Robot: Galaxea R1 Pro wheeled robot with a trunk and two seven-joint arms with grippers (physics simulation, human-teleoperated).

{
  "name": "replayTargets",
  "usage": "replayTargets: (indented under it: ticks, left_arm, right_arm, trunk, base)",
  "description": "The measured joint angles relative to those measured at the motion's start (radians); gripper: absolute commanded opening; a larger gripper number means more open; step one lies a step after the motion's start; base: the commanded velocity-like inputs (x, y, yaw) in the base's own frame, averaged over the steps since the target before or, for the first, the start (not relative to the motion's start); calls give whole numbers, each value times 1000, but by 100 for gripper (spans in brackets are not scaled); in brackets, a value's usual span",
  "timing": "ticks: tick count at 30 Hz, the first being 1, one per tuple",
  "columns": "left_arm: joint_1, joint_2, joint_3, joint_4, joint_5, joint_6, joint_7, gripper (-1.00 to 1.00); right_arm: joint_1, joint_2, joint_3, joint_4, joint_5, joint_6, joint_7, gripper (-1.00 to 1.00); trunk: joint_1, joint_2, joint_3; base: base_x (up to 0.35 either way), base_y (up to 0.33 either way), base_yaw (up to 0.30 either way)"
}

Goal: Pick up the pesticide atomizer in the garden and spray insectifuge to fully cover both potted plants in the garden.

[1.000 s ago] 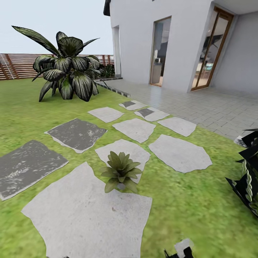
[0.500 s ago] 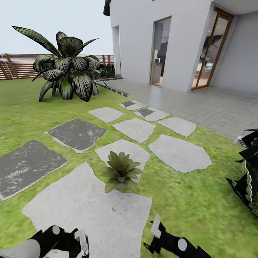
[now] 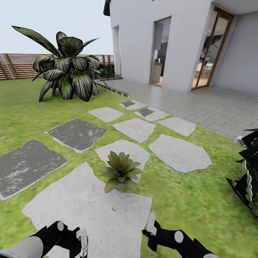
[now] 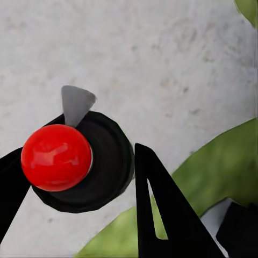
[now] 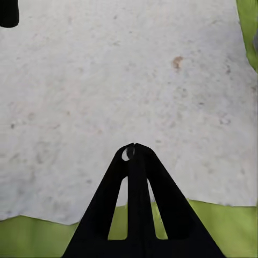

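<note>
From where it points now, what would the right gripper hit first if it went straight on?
Probably the pale stepping stone. The right gripper, fingers together, looks straight at bare slab with nothing between them, though depth is hard to judge.

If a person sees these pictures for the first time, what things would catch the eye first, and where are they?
Probably the big dark shrub on the lawn at the far left, before the brown fence. Next the small potted plant, a low green rosette standing among the grey stepping stones in the middle. In the left wrist view a bright red ball on a black round body sits between the left gripper jaws.
</note>
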Motion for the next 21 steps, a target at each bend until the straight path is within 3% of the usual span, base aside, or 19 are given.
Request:
replayTargets:
  ticks: [4, 10, 15, 18, 21]
  left_arm:
    - [0, -12, -1, -1, -8, 0, 0, -100]
    - [-1, -64, -27, -9, -10, -1, 4, -100]
    - [-1, -87, -35, -61, -11, 0, 4, -100]
    - [-1, -113, -37, -72, -12, 0, 4, -100]
    - [-1, -129, -41, -73, -59, 1, 7, -100]
  right_arm:
    - [0, 7, 0, -16, 0, 1, 5, -100]
    - [0, 47, 2, -54, 1, 3, 77, -100]
    - [0, 76, 3, -73, 2, 17, 85, -100]
    - [0, 87, 3, -77, 42, 19, 86, -100]
    - [0, 99, 3, -77, 84, 19, 86, -100]
  trunk:
    - [0, 0, 0]
    - [0, 0, 0]
    - [0, 0, 0]
    - [0, 0, 0]
    - [0, 0, 0]
  base:
    - [0, 0, 0]
    - [0, 0, 0]
    - [0, 0, 0]
    - [0, 0, 0]
    - [0, 0, 0]
